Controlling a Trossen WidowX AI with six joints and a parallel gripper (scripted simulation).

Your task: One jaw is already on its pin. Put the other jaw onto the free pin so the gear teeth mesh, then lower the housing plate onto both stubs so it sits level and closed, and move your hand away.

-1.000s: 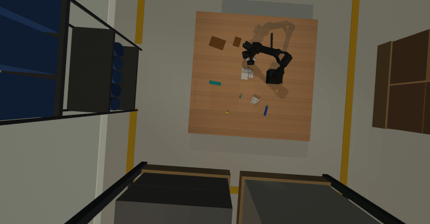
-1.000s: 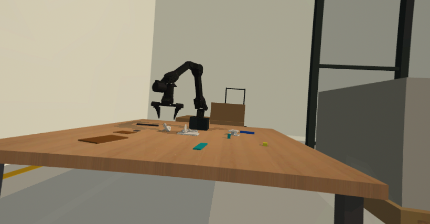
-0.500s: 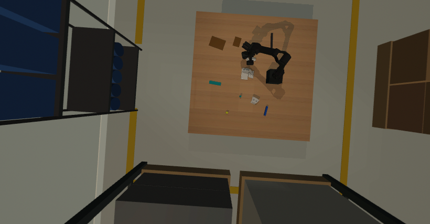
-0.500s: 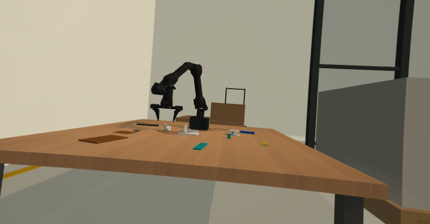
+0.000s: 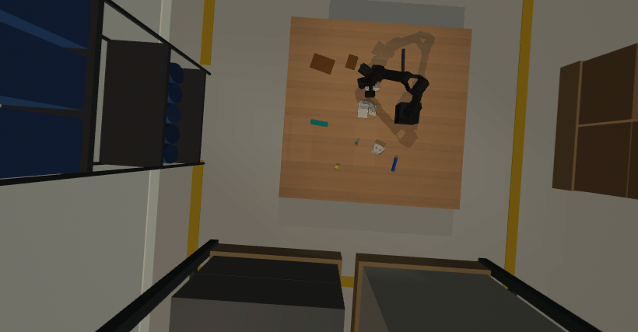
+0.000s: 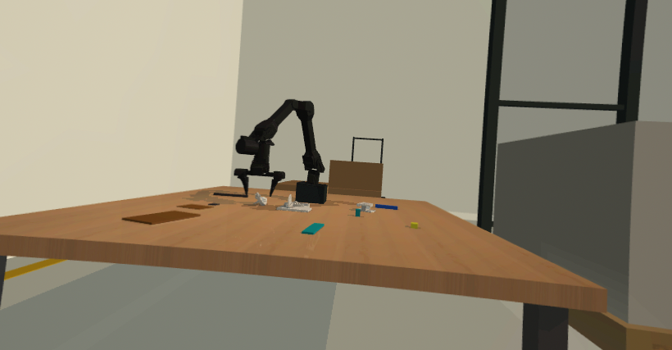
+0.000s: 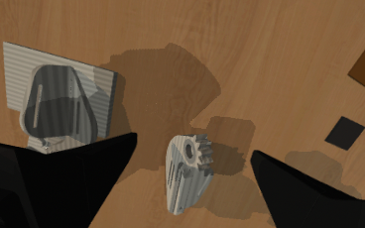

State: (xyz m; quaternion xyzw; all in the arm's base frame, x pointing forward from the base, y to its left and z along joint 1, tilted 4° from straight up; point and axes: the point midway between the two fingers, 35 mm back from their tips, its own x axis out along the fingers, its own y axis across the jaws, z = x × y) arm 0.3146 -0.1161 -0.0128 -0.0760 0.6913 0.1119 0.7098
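Observation:
My gripper [image 6: 259, 195] [image 7: 194, 147] is open and empty, fingers pointing down. In the wrist view its fingertips lie on either side of the loose white jaw [image 5: 376, 88] [image 6: 260, 199] [image 7: 183, 188], which rests on the table with its gear teeth toward the right fingertip. The white base [image 5: 362, 113] [image 6: 293, 209] [image 7: 17, 69] lies beside it. A rounded part [image 7: 60, 99], seemingly the mounted jaw, stands over the base; the left finger partly covers this area, and the pins cannot be made out. The white housing plate [image 5: 378, 148] [image 6: 365, 206] lies apart, its two holes showing from above.
On the wooden table [image 5: 303, 173] [image 6: 234, 248] lie a teal strip [image 5: 318, 123] [image 6: 313, 228], a small teal piece [image 6: 357, 212], a yellow cube [image 6: 414, 225], a blue bar [image 5: 394, 163], two brown plates [image 5: 322, 64] [image 5: 352, 61], a black square [image 7: 344, 133] and a black bar [image 5: 403, 61].

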